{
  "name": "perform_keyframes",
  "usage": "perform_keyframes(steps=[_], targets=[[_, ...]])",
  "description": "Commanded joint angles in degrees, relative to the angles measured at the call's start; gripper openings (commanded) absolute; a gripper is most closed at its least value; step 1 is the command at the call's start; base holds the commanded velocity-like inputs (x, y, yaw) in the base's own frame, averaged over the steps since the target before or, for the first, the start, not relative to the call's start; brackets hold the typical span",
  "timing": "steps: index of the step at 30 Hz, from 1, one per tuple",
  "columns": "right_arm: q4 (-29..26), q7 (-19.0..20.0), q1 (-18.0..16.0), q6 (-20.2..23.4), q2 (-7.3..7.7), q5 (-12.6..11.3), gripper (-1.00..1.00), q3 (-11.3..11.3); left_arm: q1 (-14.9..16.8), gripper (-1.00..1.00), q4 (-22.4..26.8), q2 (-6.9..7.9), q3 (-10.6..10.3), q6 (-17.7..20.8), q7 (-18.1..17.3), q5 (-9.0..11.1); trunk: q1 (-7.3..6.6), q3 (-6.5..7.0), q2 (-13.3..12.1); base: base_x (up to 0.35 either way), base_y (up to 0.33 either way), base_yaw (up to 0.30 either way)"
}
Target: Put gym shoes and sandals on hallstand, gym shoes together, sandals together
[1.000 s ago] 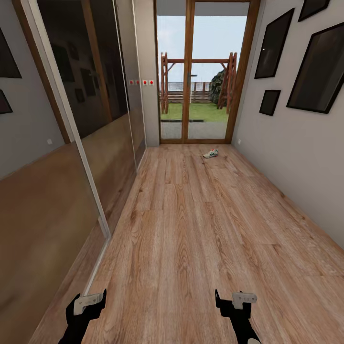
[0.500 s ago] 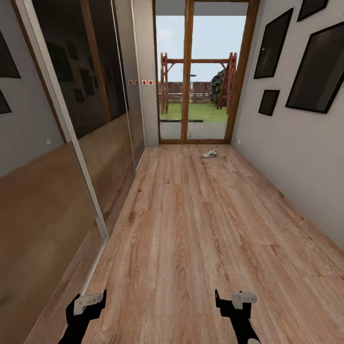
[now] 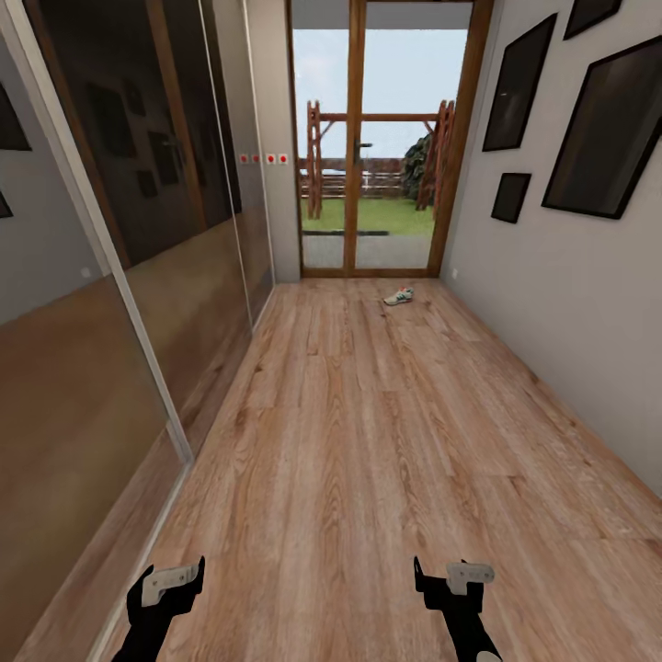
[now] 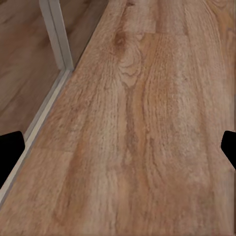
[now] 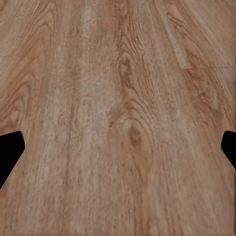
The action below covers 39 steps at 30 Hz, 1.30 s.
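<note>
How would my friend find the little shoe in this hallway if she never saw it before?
Look down the long wooden corridor floor to the glass door at the far end. Just before it, toward the right wall, lies one small gym shoe. It is white with green and is the only loose thing seen on the planks.

Mirrored wardrobe doors point(image 3: 138, 276) face dark picture frames point(image 3: 602, 129); glazed wooden door point(image 3: 368, 147) beyond.

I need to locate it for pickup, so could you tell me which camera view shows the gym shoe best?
The head view: the gym shoe lies far down the corridor floor, near the glass door. Both wrist views show wood planks between open claw tips.
</note>
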<state>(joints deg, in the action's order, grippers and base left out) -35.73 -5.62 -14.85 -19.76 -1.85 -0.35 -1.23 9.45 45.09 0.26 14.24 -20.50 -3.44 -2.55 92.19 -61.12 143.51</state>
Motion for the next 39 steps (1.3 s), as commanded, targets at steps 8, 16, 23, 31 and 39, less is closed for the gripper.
perform_keyframes(steps=[8, 16, 23, 31, 39], targets=[[0.02, 0.0, 0.0, 0.0, 0.0, 0.0, 1.0, 0.0, 0.02, 1.0, 0.0, 0.0, 0.0, -0.02, 0.01, 0.0, 0.0, 0.0, 0.0, 0.018, -0.05, 0.0], [0.03, 0.0, 0.0, -0.01, 0.0, 0.0, 1.0, 0.0, -0.01, 1.0, 0.0, 0.0, 0.0, -0.05, 0.01, 0.0, 0.0, 0.0, 0.0, 0.006, -0.018, 0.0], [0.04, 0.0, 0.0, 0.02, 0.02, 0.0, 1.0, 0.0, 0.02, 1.0, 0.0, 0.0, 0.08, -0.01, -0.01, 0.05, 0.0, 0.0, 0.0, 0.009, -0.007, 0.0], [0.04, 0.0, 0.0, 0.04, 0.02, 0.0, 1.0, 0.0, 0.03, 1.0, 0.0, 0.0, 0.09, 0.01, -0.06, 0.08, 0.0, 0.0, 0.0, 0.149, -0.003, 0.0], [0.04, 0.0, 0.0, 0.06, 0.07, 0.0, 1.0, 0.0, 0.04, 1.0, 0.0, 0.0, 0.11, 0.02, -0.02, 0.08, 0.0, 0.0, 0.0, 0.259, -0.001, -0.08]])
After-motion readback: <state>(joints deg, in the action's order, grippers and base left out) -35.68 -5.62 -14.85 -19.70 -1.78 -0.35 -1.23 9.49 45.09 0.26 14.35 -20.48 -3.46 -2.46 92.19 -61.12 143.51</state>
